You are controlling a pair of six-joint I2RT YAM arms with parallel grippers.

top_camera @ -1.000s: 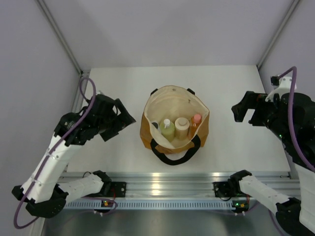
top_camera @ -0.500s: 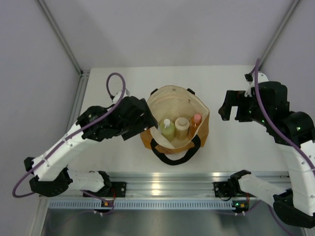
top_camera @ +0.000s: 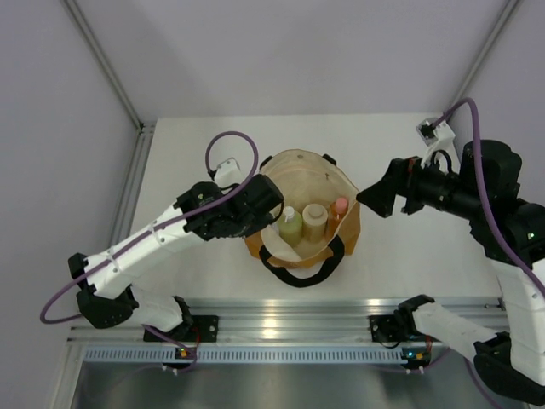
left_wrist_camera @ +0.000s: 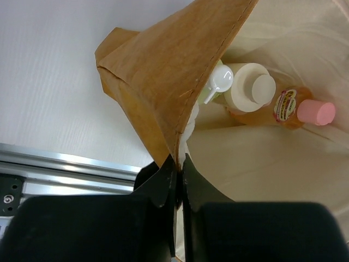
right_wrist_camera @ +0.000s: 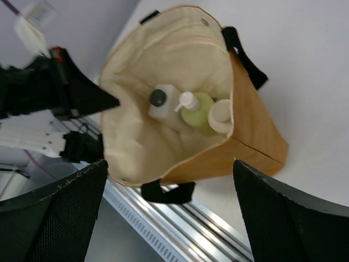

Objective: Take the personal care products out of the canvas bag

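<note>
Left hand (left_wrist_camera: 179,169) pinches shut on the floppy canvas bag (left_wrist_camera: 163,71) rim, lower centre; right hand (right_wrist_camera: 169,166) gapes wide, empty. Bottles (right_wrist_camera: 199,114) look light and slick: grip below caps.

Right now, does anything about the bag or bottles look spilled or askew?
No spill. The canvas bag's left rim stands in a sharp peak, pinched by the left gripper; the bottles stand grouped inside.

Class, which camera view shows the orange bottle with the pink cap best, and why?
The left wrist view: the orange bottle shows large there, label and pink cap clear. The top view shows it only small, mostly its pink cap. The right wrist view does not show it.
</note>
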